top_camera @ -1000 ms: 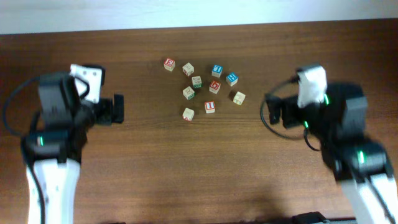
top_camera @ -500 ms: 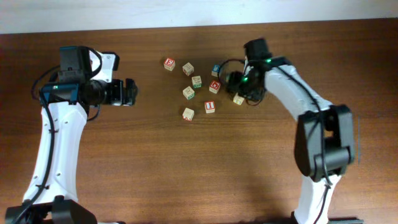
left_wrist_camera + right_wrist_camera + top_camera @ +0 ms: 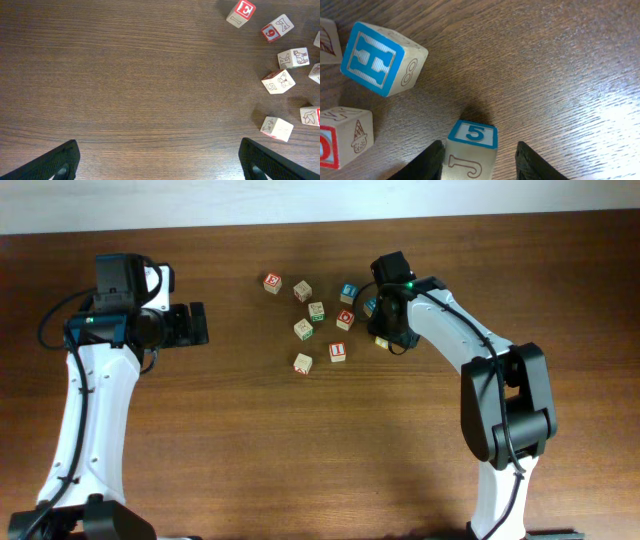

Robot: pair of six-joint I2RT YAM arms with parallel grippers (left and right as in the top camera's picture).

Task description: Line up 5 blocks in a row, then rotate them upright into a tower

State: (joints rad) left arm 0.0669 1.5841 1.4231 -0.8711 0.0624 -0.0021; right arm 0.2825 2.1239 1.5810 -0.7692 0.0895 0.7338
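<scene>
Since a second ago the right arm has swung in from the table's right side over the scatter of cubes. The right gripper (image 3: 481,162) now straddles a blue-topped pale wooden cube printed with a 5 (image 3: 471,134), its jaws drawn in from wide to a middling gap. The cube sits between the fingers. One finger looks to be against it or nearly so, while a strip of dark brown wood-grain table (image 3: 560,60) shows before the other, so it is not yet clamped. The left gripper (image 3: 160,167) has shifted only a little and hangs spread wide and empty, the nearest cubes ahead of it and off to one side.

The likely trouble is the off-centre fit. If the nearer finger arrives first, it may shove or skew the cube rather than pinch it squarely. A turn could also sweep a finger into the red-bordered beige cube with an ice-cream cone (image 3: 345,135) just beside it, or the blue-faced wooden cube with an H (image 3: 375,59) a little further ahead.

The cubes are small and crisp-edged, of pale matte wood with smooth printed faces that probably offer little grip. The table is fine-grained and shows a soft sheen.
</scene>
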